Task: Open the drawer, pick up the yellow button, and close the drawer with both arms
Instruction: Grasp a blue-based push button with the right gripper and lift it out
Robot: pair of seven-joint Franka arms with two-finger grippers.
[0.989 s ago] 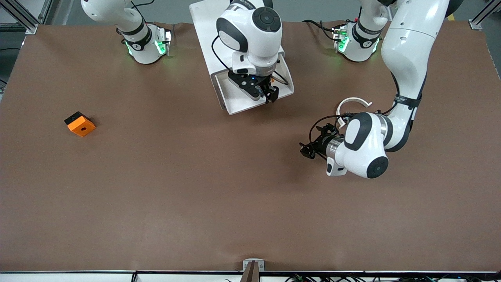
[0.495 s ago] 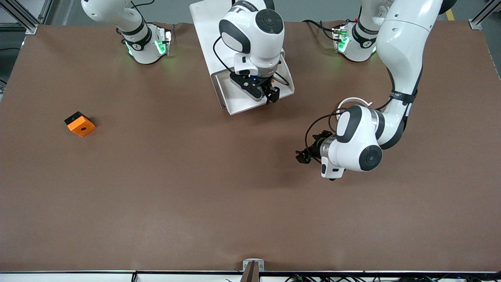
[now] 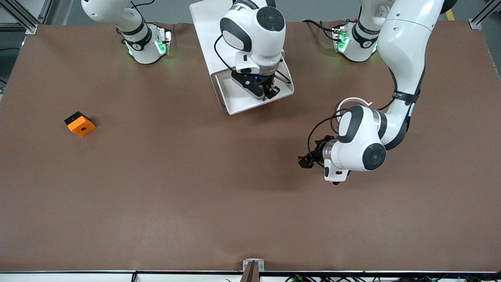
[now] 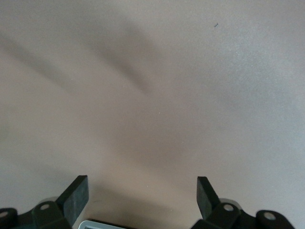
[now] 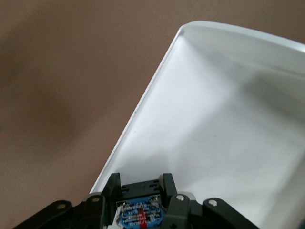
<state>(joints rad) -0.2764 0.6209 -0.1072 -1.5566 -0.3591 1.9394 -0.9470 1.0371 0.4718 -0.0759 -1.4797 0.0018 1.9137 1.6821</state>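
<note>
The drawer (image 3: 238, 103) stands pulled out of its white cabinet (image 3: 207, 35), and everything else is best placed from it. The right claw (image 3: 270, 94) is down inside the drawer's tray, close to the rim at the corner toward the left arm's end. In the right wrist view its fingers (image 5: 167, 186) are drawn together, clamped on a small blue-bodied piece that I take for the button (image 5: 140, 212); its cap is hidden. The tray's white floor (image 5: 228, 119) lies bare in front of the claw, with the raised side wall running along it and brown table (image 5: 57, 95) past that edge.

The left claw (image 3: 305, 161) hangs over plain table (image 3: 235, 203), out from the drawer toward the left arm's end. Its fingers (image 4: 76, 193) are spread wide apart, holding nothing.

A white open ring (image 3: 354, 101) lies on the table beside the left arm's forearm. An orange block (image 3: 80, 124) sits well apart from the drawer, toward the right arm's end. Between them the table runs wide and brown down to its near edge.
</note>
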